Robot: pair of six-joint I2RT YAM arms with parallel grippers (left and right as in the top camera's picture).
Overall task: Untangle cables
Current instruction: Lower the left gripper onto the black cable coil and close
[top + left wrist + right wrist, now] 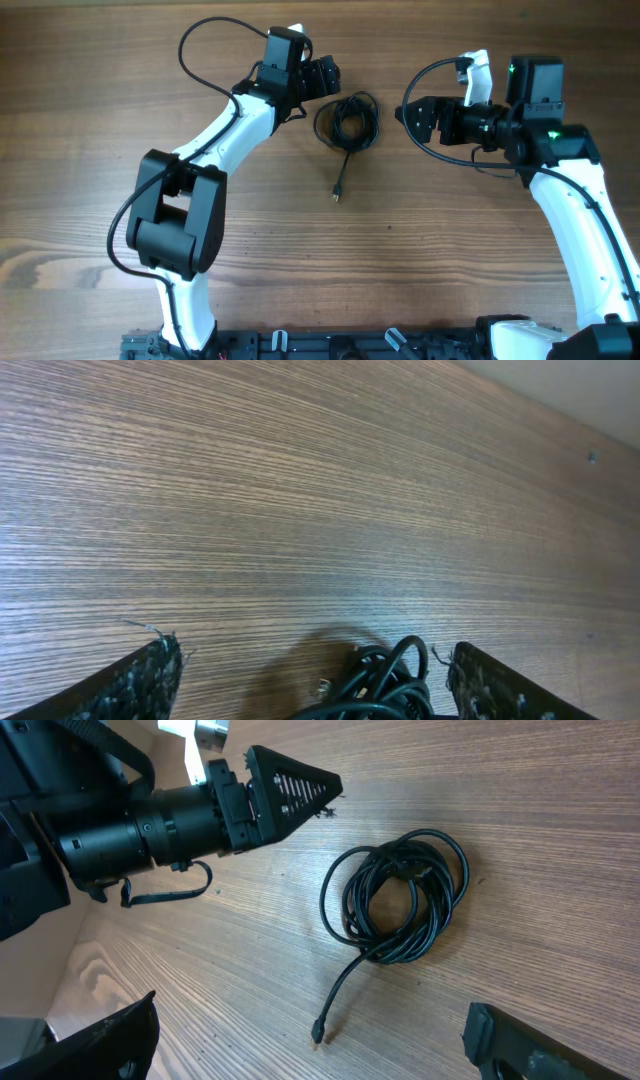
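cables (pixel 347 120) coiled in one bundle — left gripper (pixel 328 76), right gripper (pixel 406 113) flank it, both spread wide

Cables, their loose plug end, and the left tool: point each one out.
cables (pixel 432 928), right wrist view, on the coil's lower right strands
plug end (pixel 337 197), overhead view, tip of the loose tail
left tool (pixel 330 78), overhead view, midway between its fingertips

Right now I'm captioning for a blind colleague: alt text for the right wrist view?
A thin black cable coiled in a loose bundle lies on the wood-grain table, one plug end trailing. The left gripper sits upper left.
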